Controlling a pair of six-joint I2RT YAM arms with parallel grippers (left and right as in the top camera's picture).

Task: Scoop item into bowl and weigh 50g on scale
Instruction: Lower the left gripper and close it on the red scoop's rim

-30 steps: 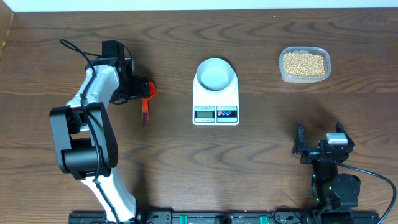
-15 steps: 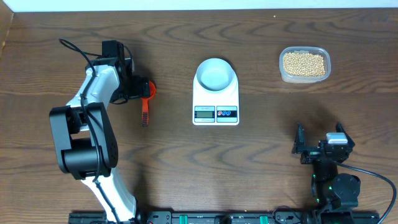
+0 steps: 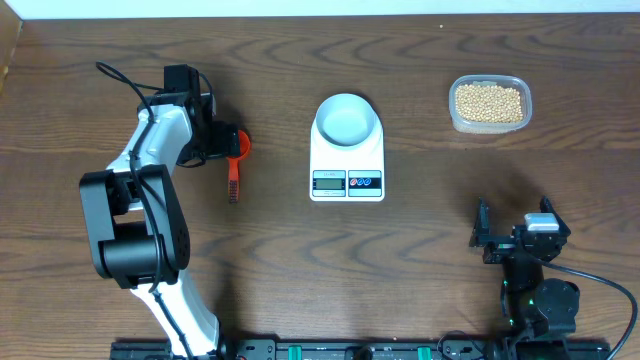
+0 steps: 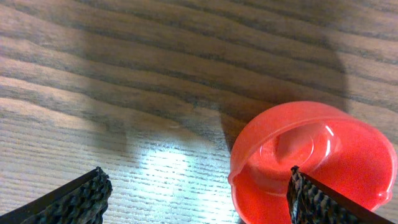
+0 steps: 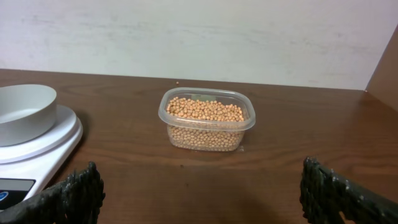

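The tan-yellow beans point(image 3: 489, 101) fill a clear plastic tub point(image 3: 490, 123) at the back right; they also show in the right wrist view point(image 5: 205, 109). The pale bowl point(image 3: 347, 118) stands empty on the white scale point(image 3: 347, 165); bowl point(image 5: 23, 109) and scale point(image 5: 43, 146) sit at the left of the right wrist view. My left gripper point(image 3: 222, 143) is open, low over the cup of a red scoop point(image 3: 236, 146), whose red handle point(image 3: 233, 182) points toward me. The cup point(image 4: 314, 165) lies by the right finger, jaws point(image 4: 198, 198) wide apart. My right gripper point(image 3: 486, 232) is open and empty at the front right.
The dark wooden table point(image 3: 420, 240) carries everything. A white wall point(image 5: 199, 37) stands behind the table's far edge. The right arm's base point(image 3: 538, 300) sits at the front right edge.
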